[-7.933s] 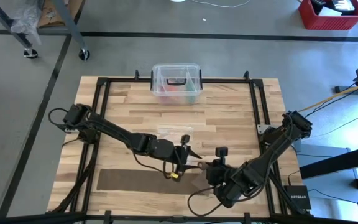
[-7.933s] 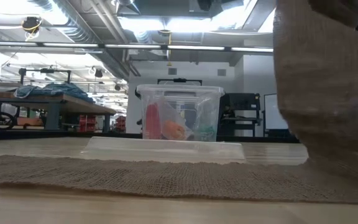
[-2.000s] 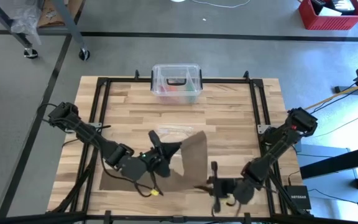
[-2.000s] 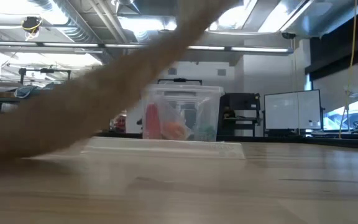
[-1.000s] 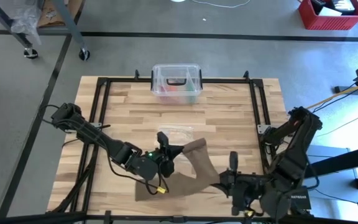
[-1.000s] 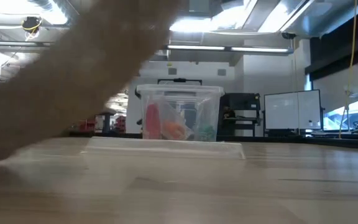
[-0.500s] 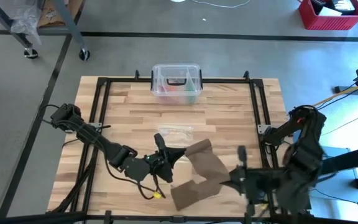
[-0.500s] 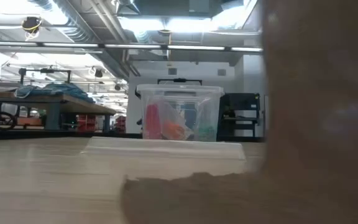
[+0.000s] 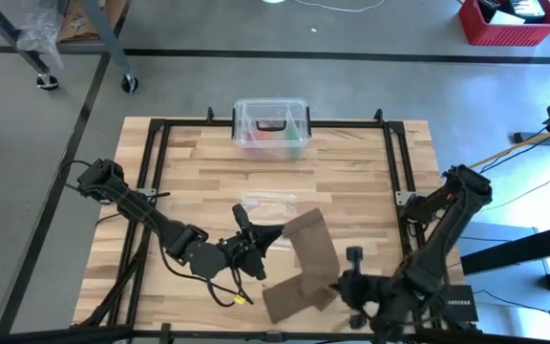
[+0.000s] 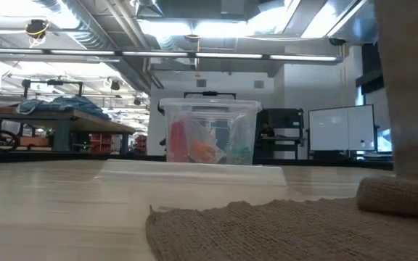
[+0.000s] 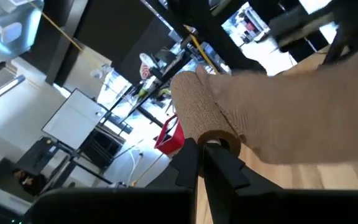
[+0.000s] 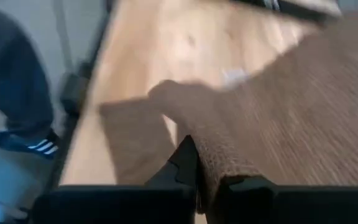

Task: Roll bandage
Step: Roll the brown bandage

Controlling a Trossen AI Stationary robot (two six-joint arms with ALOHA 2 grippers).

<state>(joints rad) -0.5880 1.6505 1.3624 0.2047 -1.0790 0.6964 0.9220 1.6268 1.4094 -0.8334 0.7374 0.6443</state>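
The wooden bench point(image 9: 361, 172) carries everything, with a black metal frame point(image 9: 157, 172) running round its edges. The left arm point(image 9: 146, 215) reaches in from the left edge toward the middle, and the right arm point(image 9: 442, 229) bends down along the right edge to the front.

The bandage point(image 9: 306, 263) lies at the front middle of the bench, folded over itself in a loose zigzag, its upper end rolled into a short tube. The left hand point(image 9: 280, 232) is clamped shut on that rolled end; the right hand point(image 9: 340, 285) is closed on the bandage's middle stretch near the front edge.

A clear plastic box point(image 9: 271, 127) with a black handle stands at the far edge, well apart from the bandage. A clear plastic bag point(image 9: 267, 204) lies flat between them, just behind the left hand.

In the right wrist view a person's trouser leg and shoe point(image 12: 33, 144) show beside the bench.
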